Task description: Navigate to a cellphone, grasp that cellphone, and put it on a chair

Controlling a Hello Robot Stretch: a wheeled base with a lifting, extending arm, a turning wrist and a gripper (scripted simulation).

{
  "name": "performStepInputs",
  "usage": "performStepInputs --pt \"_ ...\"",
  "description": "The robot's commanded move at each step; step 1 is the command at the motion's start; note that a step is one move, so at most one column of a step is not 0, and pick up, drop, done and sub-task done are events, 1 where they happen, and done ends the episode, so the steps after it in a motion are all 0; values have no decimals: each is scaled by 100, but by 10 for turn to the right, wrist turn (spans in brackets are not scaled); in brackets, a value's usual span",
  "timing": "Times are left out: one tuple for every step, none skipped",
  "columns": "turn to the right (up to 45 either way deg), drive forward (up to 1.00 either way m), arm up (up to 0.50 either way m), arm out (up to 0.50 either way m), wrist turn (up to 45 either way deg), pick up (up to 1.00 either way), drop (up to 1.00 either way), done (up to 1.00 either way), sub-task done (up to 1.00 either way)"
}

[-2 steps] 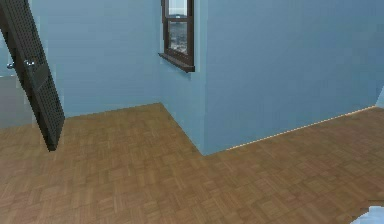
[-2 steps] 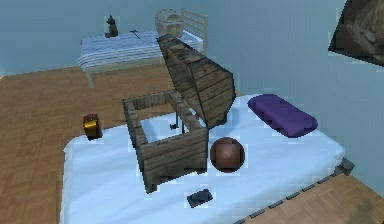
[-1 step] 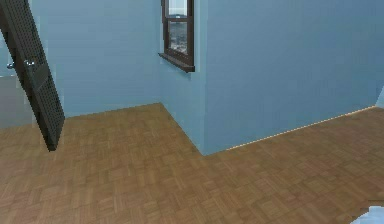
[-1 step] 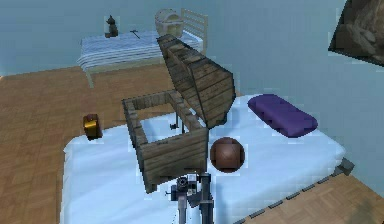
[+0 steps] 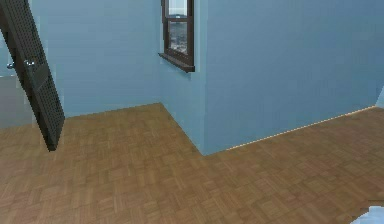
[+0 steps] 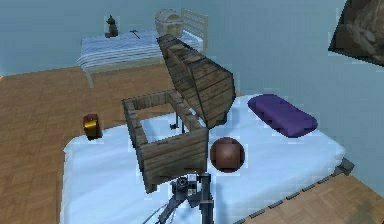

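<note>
A slatted wooden crate [image 6: 165, 155] and round brown ball [image 6: 227, 155] are seen on the bed [image 6: 100, 172]; the tool's [image 6: 183, 190] hold cannot be told.

Even diffuse light, moderately bright; shadows faint and soft throughout
</note>
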Motion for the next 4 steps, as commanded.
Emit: performStepInputs --pt "0 0 0 0 450 0 0 0 0" --pt "0 0 0 0 450 0 0 0 0" --pt "0 0 0 0 450 0 0 0 0" --pt "0 0 0 0 90 0 0 0 0"
